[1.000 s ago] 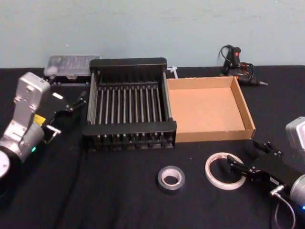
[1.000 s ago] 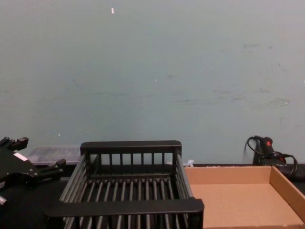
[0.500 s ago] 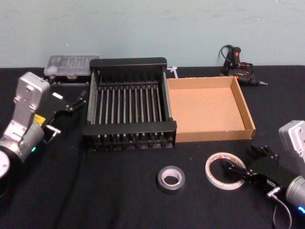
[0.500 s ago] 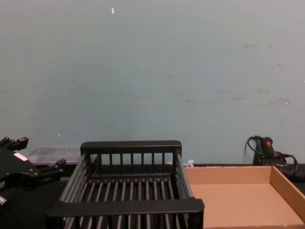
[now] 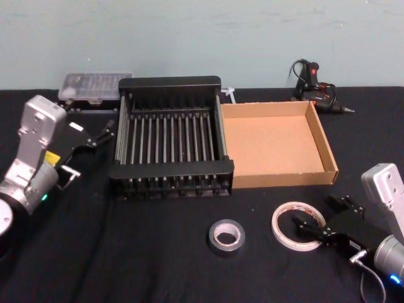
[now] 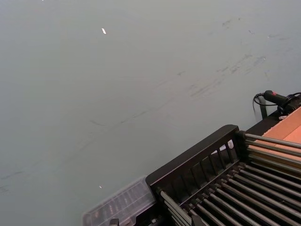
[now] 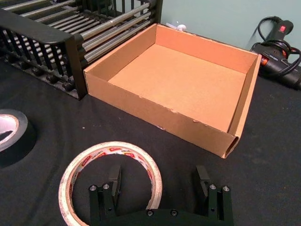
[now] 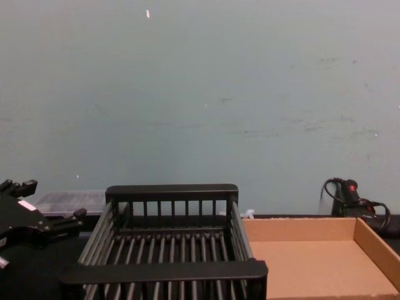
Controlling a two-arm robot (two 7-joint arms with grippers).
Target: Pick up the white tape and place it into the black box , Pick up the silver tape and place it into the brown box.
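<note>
Both fingers of right tool [image 7: 158, 181] spread wide, straddling white tape [image 7: 110, 181] rim (nothing gripped).

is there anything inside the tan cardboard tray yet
No, the shallow tan cardboard tray holds nothing; its bare brown floor shows wall to wall.

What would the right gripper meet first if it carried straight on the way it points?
Most likely the white tape roll with red print: the right gripper, open, has one finger over the hole and one outside its rim. Height above it is unclear.
</note>
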